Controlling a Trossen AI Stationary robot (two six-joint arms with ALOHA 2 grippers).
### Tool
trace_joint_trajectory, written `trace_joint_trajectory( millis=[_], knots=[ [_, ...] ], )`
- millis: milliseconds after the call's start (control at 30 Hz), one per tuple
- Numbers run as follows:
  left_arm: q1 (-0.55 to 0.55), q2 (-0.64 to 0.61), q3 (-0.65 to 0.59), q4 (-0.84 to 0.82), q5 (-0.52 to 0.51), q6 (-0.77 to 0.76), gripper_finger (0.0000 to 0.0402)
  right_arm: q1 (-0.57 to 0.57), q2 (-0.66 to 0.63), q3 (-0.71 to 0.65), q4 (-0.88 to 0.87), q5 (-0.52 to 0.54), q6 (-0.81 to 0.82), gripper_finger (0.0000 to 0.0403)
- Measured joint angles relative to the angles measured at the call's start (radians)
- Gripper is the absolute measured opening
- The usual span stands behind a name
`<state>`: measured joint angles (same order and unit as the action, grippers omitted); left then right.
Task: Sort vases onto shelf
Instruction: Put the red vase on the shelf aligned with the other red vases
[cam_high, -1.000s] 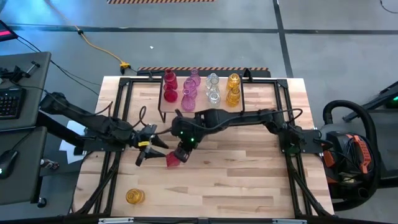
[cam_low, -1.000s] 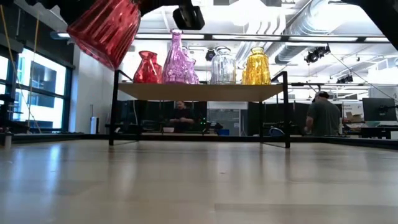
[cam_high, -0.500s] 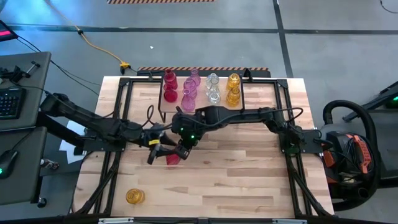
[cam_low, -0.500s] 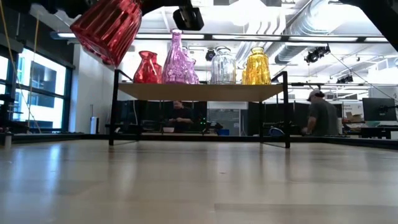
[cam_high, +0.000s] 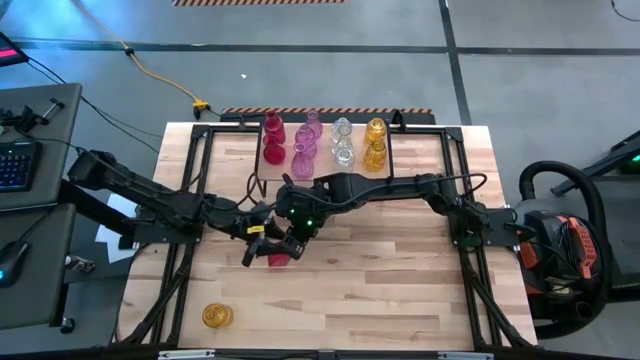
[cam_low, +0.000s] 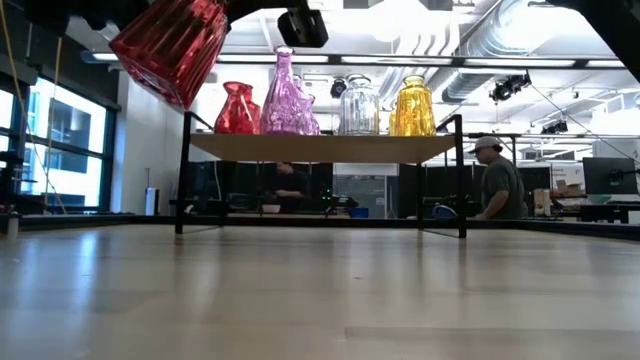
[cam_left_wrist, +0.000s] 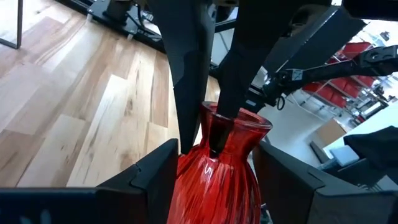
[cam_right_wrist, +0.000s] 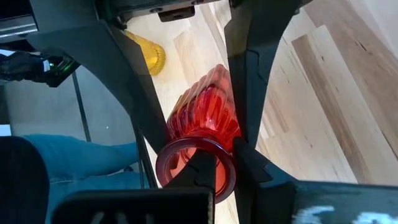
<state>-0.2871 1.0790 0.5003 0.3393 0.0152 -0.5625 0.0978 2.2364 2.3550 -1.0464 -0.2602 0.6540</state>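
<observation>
The left gripper (cam_high: 262, 246) has moved in with wide fingers around the red vase (cam_high: 279, 257), held by its rim above the tabletop (cam_high: 400, 290) in the right gripper's (cam_high: 290, 243) closed fingers, so a handover looks near.

A keyboard (cam_high: 14, 165) sits beside the table (cam_high: 400, 290); a person (cam_low: 497, 187) stands beyond.

Vases (cam_high: 322, 142) stand on the shelf (cam_low: 320, 147) behind both grippers.
</observation>
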Motion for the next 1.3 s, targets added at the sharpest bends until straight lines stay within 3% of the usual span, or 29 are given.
trace_joint_trajectory(
  millis=[567,900,1300],
  knots=[
    [0.001,0.003,0.000,0.022,0.019,-0.009,0.0192,-0.002,0.000,0.000,0.018,0.027,0.027,0.0002],
    [0.000,0.003,0.000,0.022,0.010,-0.001,0.0160,-0.002,0.000,0.000,0.028,0.022,0.071,0.0002],
    [0.000,0.003,0.000,0.024,0.002,0.014,0.0154,-0.003,0.000,0.000,0.030,0.020,0.076,0.0021]
  ],
)
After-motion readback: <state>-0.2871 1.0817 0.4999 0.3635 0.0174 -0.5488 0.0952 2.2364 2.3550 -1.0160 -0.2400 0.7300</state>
